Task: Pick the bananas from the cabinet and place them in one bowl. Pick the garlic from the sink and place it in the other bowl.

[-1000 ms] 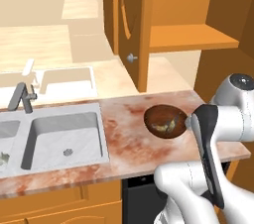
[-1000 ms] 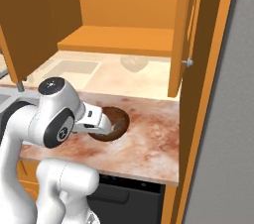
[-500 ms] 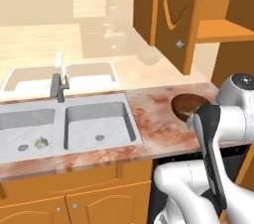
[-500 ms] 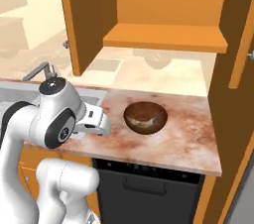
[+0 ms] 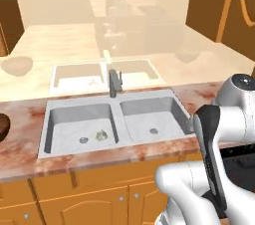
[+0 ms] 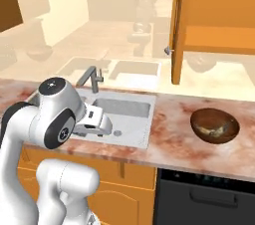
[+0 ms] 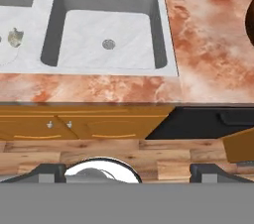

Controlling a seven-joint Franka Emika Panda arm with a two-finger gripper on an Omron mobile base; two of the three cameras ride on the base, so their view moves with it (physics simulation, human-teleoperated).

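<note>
The grey steel sink (image 5: pixel 45 134) lies across the middle of the left base view. The garlic (image 5: pixel 101 134), a small pale lump, rests near the drain of its left basin. In the hand view the garlic (image 7: pixel 15 37) is at the far left, in the left basin of the sink (image 7: pixel 47 20). My gripper (image 7: pixel 128 173) is open and holds nothing, hanging high over the floor in front of the counter. A brown bowl (image 6: pixel 215 125) on the counter right of the sink (image 6: pixel 149 129) holds the bananas (image 6: pixel 211 130). The cabinet (image 6: pixel 219 40) stands open above that bowl. A second dark bowl (image 5: pixel 2 125) peeks in at the left edge.
An angular faucet (image 5: pixel 114 82) rises behind the basins' divider. Below the counter are wooden cupboard doors (image 7: pixel 59 126) and a black appliance front (image 6: pixel 204 199). The open cabinet door (image 6: pixel 179 25) hangs out over the counter right of the sink.
Both base views have shifted: the base has driven left along the counter, so the sink is now in front and the bowl with the bananas lies to the right. The gripper stays open.
</note>
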